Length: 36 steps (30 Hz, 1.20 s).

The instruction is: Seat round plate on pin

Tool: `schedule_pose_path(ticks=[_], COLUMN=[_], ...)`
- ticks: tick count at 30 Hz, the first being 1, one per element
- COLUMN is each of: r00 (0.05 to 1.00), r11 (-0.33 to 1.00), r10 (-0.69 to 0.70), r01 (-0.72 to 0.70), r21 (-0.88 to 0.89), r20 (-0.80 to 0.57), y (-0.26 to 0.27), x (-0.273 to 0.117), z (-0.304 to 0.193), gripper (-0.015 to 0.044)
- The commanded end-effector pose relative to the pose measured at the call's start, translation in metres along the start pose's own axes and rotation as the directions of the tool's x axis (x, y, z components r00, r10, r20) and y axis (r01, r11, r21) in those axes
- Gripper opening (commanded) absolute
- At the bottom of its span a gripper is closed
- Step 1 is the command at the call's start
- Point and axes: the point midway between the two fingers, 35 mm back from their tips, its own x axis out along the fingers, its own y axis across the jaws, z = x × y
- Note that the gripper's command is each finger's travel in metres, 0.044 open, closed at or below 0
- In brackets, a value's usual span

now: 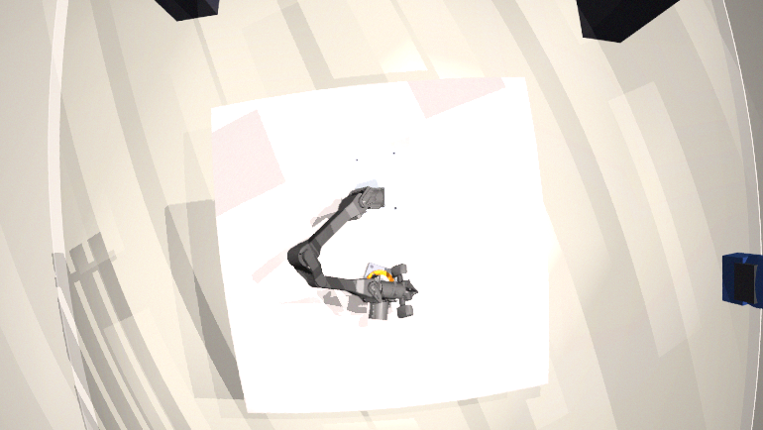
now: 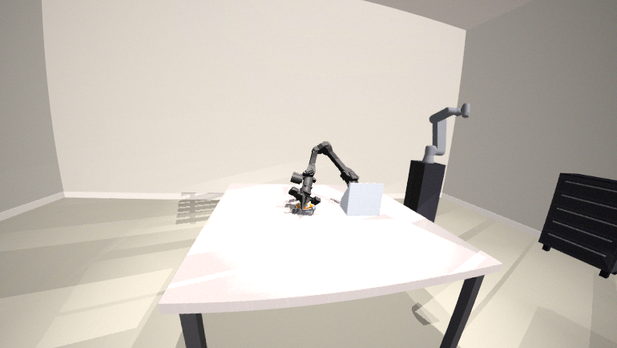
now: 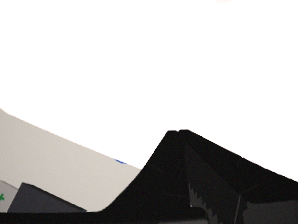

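The arm's hand (image 1: 410,291), clenched on nothing, hangs low just beside the plate (image 1: 380,274) on the white table (image 1: 459,342), apparently to nudge its orange rim round until the hole meets the pin.

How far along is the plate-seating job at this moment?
Done: the arm has reached the fixture, and its dark parallel-jaw gripper is shut with nothing between the fingers. In hand: it points down at the round plate with the orange tab on the grey square base. Left: whether the pin sits in the hole cannot be told, and the arm still crowds the plate.
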Motion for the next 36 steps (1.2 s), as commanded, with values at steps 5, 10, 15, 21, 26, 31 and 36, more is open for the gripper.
schedule_pose_path(ticks=[5, 10, 15, 21, 26, 31, 36], r00=[0.740, 0.661, 0.661, 0.661, 0.661, 0.660, 0.660], r11=[0.255, 0.033, 0.033, 0.033, 0.033, 0.032, 0.032], r10=[-0.399, -0.405, -0.405, -0.405, -0.405, -0.405, -0.406], r01=[0.657, 0.701, 0.701, 0.701, 0.701, 0.702, 0.702], r21=[-0.709, -0.713, -0.713, -0.713, -0.712, -0.711, -0.711], r20=[0.542, 0.631, 0.631, 0.631, 0.632, 0.633, 0.633], y=[0.006, 0.012, 0.012, 0.012, 0.002, -0.008, -0.010], x=[-0.054, -0.070, -0.070, -0.070, -0.053, -0.039, -0.038], z=[0.018, 0.019, 0.019, 0.020, 0.036, 0.049, 0.048], gripper=[0.0000, 0.0000, 0.0000, 0.0000, 0.0000, 0.0000, 0.0000])
